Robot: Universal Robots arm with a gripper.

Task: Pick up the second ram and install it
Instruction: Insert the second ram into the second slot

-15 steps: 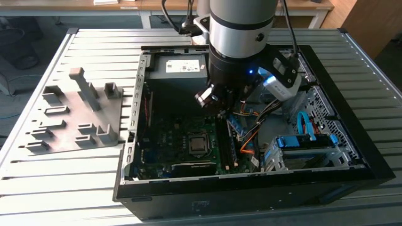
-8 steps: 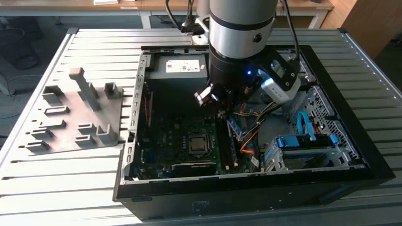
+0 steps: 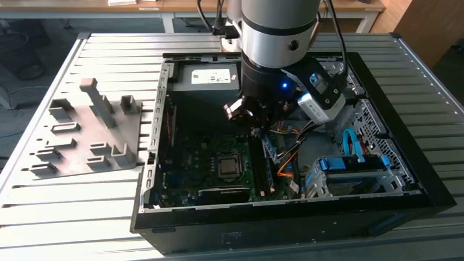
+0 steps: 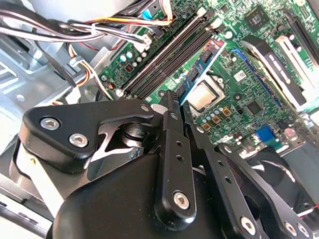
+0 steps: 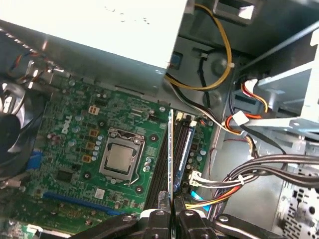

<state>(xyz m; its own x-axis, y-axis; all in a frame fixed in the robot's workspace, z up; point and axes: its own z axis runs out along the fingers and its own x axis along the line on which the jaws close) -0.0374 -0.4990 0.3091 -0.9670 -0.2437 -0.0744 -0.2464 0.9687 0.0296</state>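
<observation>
Over motherboard point(image 5: 70, 109), second ram point(image 5: 171, 149) in pincer point(image 5: 172, 214).

In the exterior view my arm point(image 3: 279, 32) covers the three o'clock side of the power supply point(image 3: 206, 76). One end of the second ram point(image 5: 171, 149) is buried in my gripper point(image 5: 172, 215).

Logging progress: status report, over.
Gripper shut on long, flat dark memory stick. Stick on edge over black motherboard slots. Bundled cables beside, apart.
</observation>
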